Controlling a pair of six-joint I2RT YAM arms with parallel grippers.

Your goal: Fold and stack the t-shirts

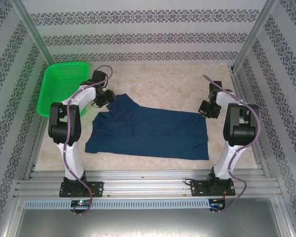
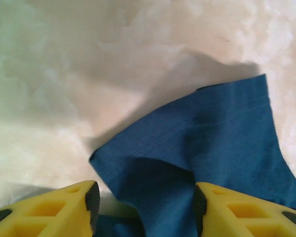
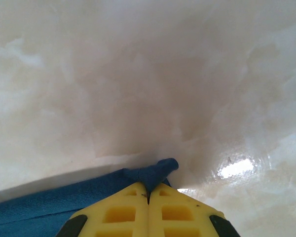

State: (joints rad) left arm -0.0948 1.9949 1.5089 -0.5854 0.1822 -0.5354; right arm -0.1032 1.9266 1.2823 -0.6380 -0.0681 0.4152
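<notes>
Navy cloth, thin and limp: the t-shirt (image 1: 148, 131) lies spread on the table (image 1: 163, 74), just right of the green basket (image 1: 61, 86) and a little nearer the arm bases than it. Most of the shirt is flat. The end closest to the basket is rumpled, with a flap turned up and folded over itself. No print shows on the upper face.

The left claw (image 2: 145, 197) sits at that rumpled end, close beside the basket's right side. Its yellow fingers stand apart, with blue cloth lying under and between them but not pinched, so it holds nothing. The right claw (image 3: 148, 190) is at the end of the shirt farthest from the basket, fingers pressed together on a small tuft of the corner, which pokes out past the tips.

Judging by the drape, the cloth is light and soft, with no stiffness. It will likely sag and slide on the smooth tabletop, and one held corner would drag the rest into a bunch. Hem or shoulder corners look best, one per claw, pinched deep enough to catch both layers and kept taut between the two holds.
</notes>
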